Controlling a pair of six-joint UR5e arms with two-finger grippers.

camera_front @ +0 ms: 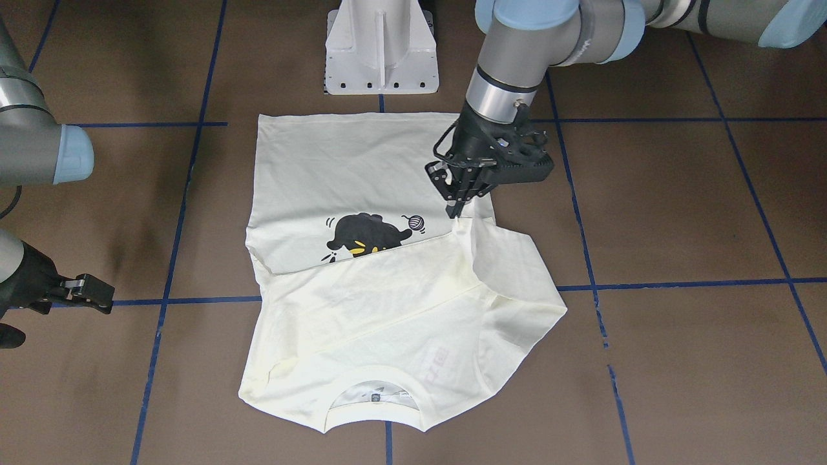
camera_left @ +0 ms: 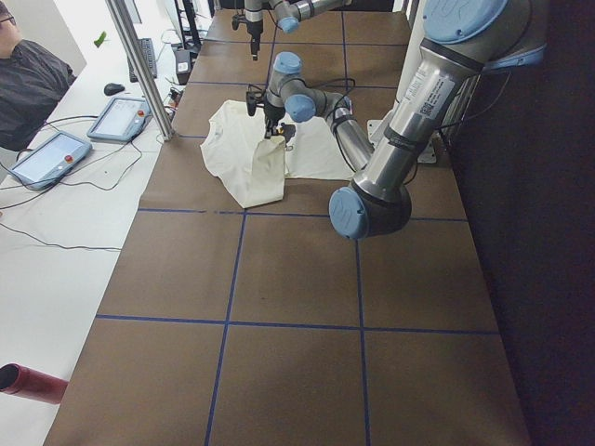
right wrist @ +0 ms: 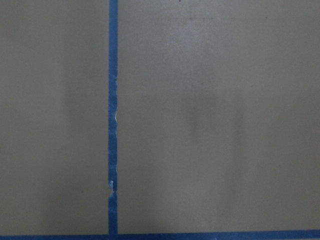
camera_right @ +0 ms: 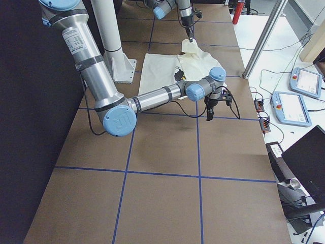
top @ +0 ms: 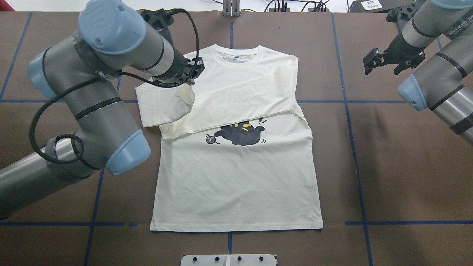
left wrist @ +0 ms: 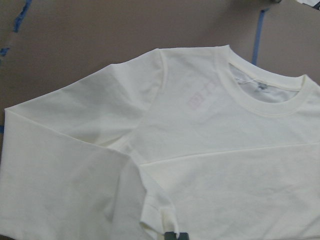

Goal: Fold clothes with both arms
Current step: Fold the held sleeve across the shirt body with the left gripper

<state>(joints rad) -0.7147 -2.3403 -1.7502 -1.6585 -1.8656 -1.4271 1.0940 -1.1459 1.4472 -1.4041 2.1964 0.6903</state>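
The cream-white shirt (camera_front: 349, 161) lies flat on the brown table with its black cat print (top: 240, 133) facing up and its collar (top: 242, 59) towards the far edge. One long sleeve (top: 244, 98) is folded across the chest and covers the top of the print. My left gripper (camera_front: 456, 210) is shut on a pinch of the other sleeve's fabric (top: 184, 95), held a little above the shirt near its shoulder. The left wrist view shows the collar (left wrist: 270, 97) and the gathered fold (left wrist: 157, 210). My right gripper (top: 385, 63) hovers open, off to the shirt's side, over bare table.
The white pedestal base (camera_front: 381, 51) stands by the shirt's hem. Blue tape lines (right wrist: 113, 120) cross the table. Beyond the far edge a side table carries tablets (camera_left: 51, 153) and cables, with a person (camera_left: 28, 84) seated there and a metal post (camera_left: 139, 65).
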